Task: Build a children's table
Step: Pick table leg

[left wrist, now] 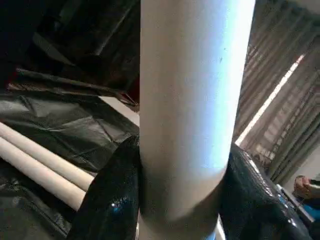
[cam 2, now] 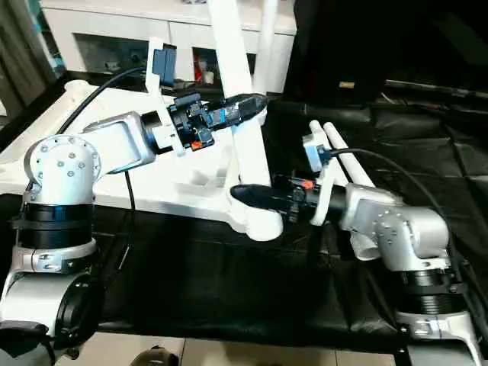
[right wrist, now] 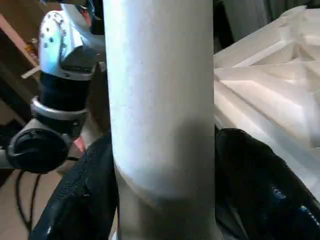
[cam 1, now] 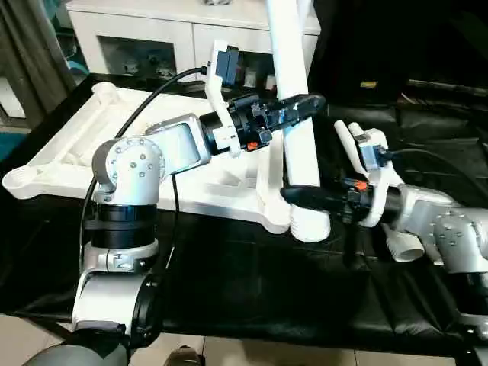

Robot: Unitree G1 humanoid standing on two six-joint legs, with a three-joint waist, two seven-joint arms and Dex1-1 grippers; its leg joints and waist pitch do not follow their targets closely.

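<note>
Currently: table top (cam 1: 91, 145) lies ribbed side up on black-covered worktop (cam 1: 252, 290), near corner at its edge | leg (cam 1: 293, 114) upright in the air near corner socket (cam 1: 301, 221) | left claw (cam 1: 293, 107) clamps leg mid-shaft; right claw (cam 1: 305, 197) brackets it lower, grip uncertain | two spare legs (cam 2: 343, 156) right | cabinet (cam 1: 152, 38) behind; no legible writing.

White table top (cam 1: 69, 152) and leg (cam 1: 293, 91); black pincer fingers (left wrist: 112, 200).
</note>
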